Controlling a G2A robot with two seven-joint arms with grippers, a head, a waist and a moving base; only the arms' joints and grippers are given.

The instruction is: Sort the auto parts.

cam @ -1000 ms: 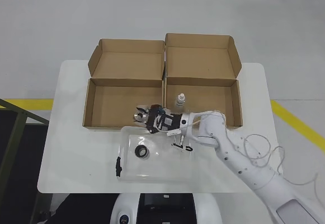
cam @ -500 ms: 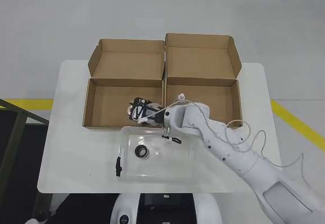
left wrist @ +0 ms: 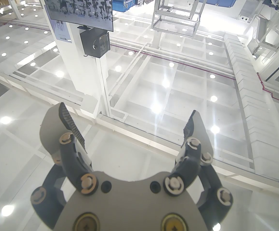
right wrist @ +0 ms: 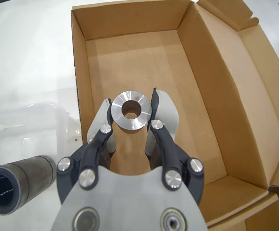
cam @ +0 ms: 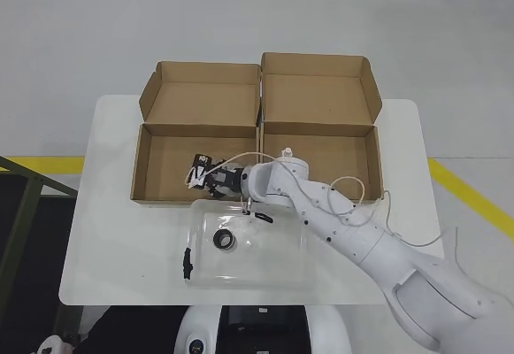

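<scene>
Pinching from both sides, the fingers (right wrist: 164, 111) of the right gripper (right wrist: 131, 102) are closed on a shiny metal ring (right wrist: 117, 108), one dark ribbed pad pressed to each side of its outer wall. The ring's flat face and round hole are turned toward the wrist camera. The ring is held at the left cardboard box (right wrist: 139, 61), over the bare brown floor in the half nearer the tray; whether it touches the floor cannot be told. From above, the right arm (cam: 345, 234) stretches from the robot's side of the table across one corner of the clear plastic tray (cam: 274, 261) and over that box. The box's lid flap stands open at the far side. The right cardboard box (cam: 327, 173) sits touching the left one, wall to wall, lid open the same way, and a small white piece (cam: 285, 153) shows in it at the edge of the arm. The tray lies just in front of both boxes. In it rests a dark metal cylinder (cam: 226, 239) with a hollow bore, standing on its end and well apart from the ring. A small black part (cam: 187, 263) lies at the tray's left edge. All of this stands on the white table (cam: 115, 248). The left gripper (left wrist: 128, 111) points up at a lit ceiling, its two toothed fingers spread wide with nothing between them.
</scene>
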